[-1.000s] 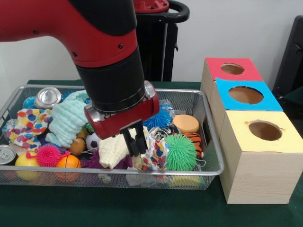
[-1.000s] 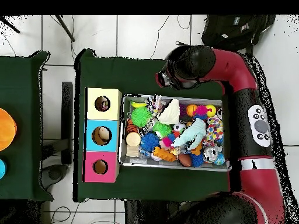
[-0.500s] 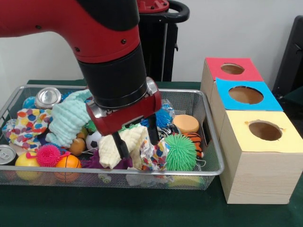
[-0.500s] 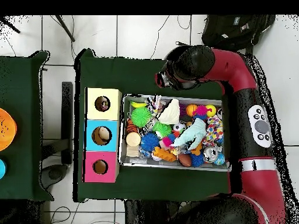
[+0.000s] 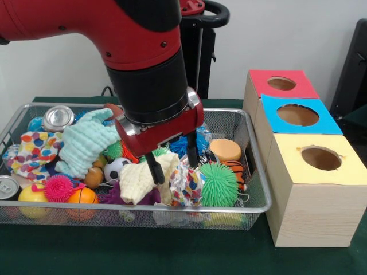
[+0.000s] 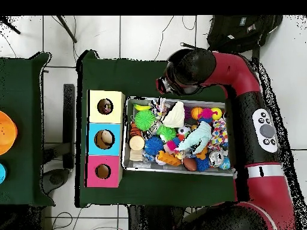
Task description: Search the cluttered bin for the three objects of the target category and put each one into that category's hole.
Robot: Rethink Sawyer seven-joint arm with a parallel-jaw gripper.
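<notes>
Green cloth covers the table in the front view, where the gripper (image 5: 172,162) hangs with fingers spread wide and empty over a cream cloth (image 5: 143,179) in the wire bin (image 5: 252,206), beside three wooden boxes (image 5: 312,197) with holes. From overhead, the arm (image 6: 252,90) hides the gripper above the bin's (image 6: 125,135) edge; the cream cloth (image 6: 175,115) lies near the green spiky ball (image 6: 144,120).

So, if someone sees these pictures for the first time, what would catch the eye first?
Most likely the big red and black arm, reaching down over the wire basket with its gripper open just above a pale yellow cloth. Next comes the basket's bright clutter, such as the spiky green ball near its front right corner. Beside the basket stand three wooden boxes with round holes, topped red, blue and yellow.
</notes>
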